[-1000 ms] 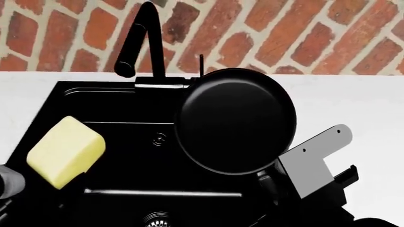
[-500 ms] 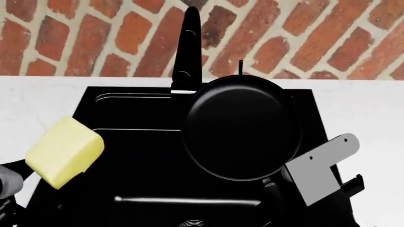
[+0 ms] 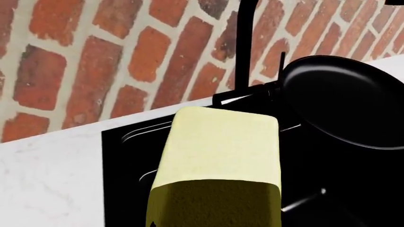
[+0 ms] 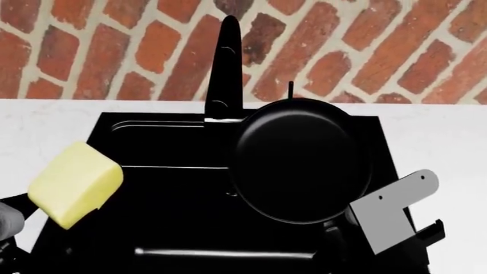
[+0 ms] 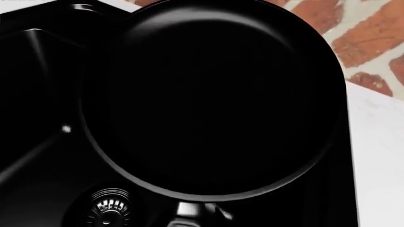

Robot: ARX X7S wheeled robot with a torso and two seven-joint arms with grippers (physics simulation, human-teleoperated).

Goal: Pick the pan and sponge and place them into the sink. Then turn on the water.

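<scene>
Since a second ago the view has moved, so the sink (image 4: pixel 167 188) now sits centred under both arms. The pan (image 4: pixel 300 160) hangs above its right half, the sponge (image 4: pixel 74 184) above its left edge. The left hand pinches the sponge; the right hand holds the pan; releasing seems next.

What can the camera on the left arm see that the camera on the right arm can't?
Only the left wrist view shows the yellow sponge up close and the tall black faucet. Only the right wrist view shows the round metal drain at the bottom of the sink. Both show the black pan, the sink, the brick wall and the white counter.
</scene>
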